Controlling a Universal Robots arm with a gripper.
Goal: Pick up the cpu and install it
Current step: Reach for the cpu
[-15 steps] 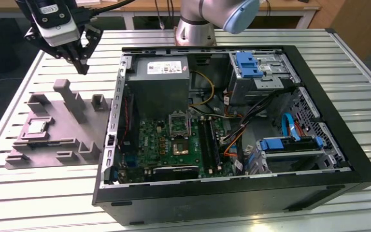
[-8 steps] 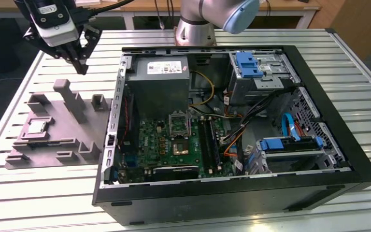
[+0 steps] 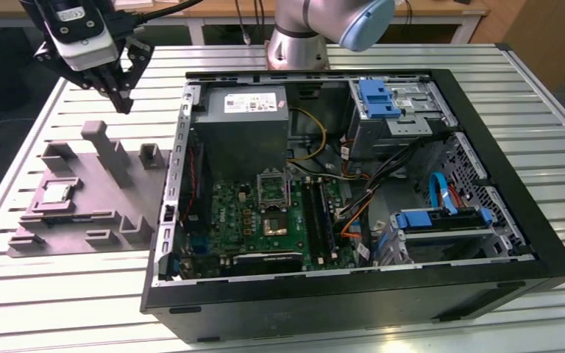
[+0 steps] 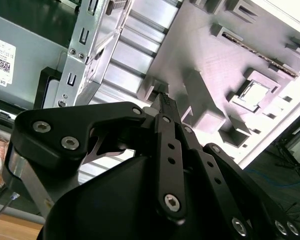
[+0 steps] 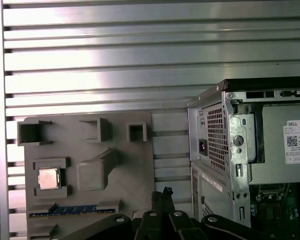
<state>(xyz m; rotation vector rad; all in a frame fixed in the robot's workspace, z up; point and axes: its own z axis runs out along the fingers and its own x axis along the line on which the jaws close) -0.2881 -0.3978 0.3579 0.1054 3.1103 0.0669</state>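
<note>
The cpu (image 3: 55, 193) is a small silvery square lying flat in a recess of the grey plastic tray (image 3: 76, 220), on the exterior view's left. In both wrist views the cpu (image 5: 48, 178) (image 4: 253, 91) lies bare in its pocket. My gripper (image 3: 123, 109) hangs above the tray's far end, well above and apart from the cpu. Its black fingers (image 4: 162, 102) meet at the tips with nothing between them. The gripper (image 5: 165, 192) hangs to the left of the computer case in the exterior view. The green motherboard (image 3: 248, 220) carries a metal-framed socket (image 3: 273, 189).
The open black computer case (image 3: 518, 220) lies on the slatted metal table (image 3: 57, 294), beside the tray. Inside are a grey power supply (image 3: 248, 118), cables and blue drive brackets (image 3: 379, 97). Tall tray blocks (image 3: 106, 143) rise under the gripper. A memory stick (image 5: 75, 210) lies in the tray.
</note>
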